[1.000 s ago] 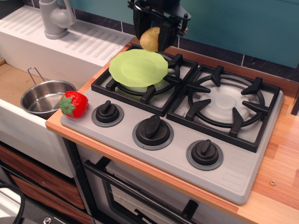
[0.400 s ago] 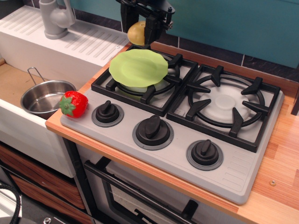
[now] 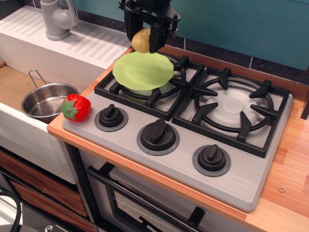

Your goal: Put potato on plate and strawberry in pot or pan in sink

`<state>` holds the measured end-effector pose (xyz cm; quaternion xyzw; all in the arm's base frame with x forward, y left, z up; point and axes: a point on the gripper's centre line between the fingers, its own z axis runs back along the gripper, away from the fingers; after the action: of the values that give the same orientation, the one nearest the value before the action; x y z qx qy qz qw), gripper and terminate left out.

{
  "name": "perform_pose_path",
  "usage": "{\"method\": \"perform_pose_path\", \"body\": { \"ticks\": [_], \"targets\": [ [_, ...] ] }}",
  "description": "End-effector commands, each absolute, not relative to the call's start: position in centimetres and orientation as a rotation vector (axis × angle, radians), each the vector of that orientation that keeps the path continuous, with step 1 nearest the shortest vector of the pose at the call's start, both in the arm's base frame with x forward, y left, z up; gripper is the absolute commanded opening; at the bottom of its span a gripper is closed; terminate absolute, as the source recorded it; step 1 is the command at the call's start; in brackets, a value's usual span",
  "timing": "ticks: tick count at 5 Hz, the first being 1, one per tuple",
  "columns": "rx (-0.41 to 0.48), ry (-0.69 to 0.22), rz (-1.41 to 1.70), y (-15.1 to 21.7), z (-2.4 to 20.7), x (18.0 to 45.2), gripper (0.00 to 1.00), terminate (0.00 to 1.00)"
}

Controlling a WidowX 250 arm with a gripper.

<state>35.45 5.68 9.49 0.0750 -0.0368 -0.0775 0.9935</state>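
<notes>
My gripper is shut on the yellowish-tan potato and holds it just above the far edge of the lime-green plate. The plate lies on the left burner grate of the stove. The red strawberry with a green cap lies on the stove's front left corner, next to the sink. The shiny steel pot with a wire loop handle stands in the sink, just left of the strawberry.
A grey faucet stands on the ribbed white drainboard behind the sink. Three black knobs line the stove's front. The right burner grate is bare. A wooden counter runs along the right.
My gripper moved left with the potato. The strawberry, pot and plate have not moved.
</notes>
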Motion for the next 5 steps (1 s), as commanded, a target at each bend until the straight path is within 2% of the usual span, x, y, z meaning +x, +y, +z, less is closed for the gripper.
{"method": "perform_pose_path", "body": {
  "ticks": [1, 5],
  "targets": [
    [0.163, -0.134, -0.169, 5.19, 11.07, 35.85, 1.0, 0.0],
    [0.176, -0.136, -0.177, 5.12, 11.07, 35.56, 1.0, 0.0]
  ]
}}
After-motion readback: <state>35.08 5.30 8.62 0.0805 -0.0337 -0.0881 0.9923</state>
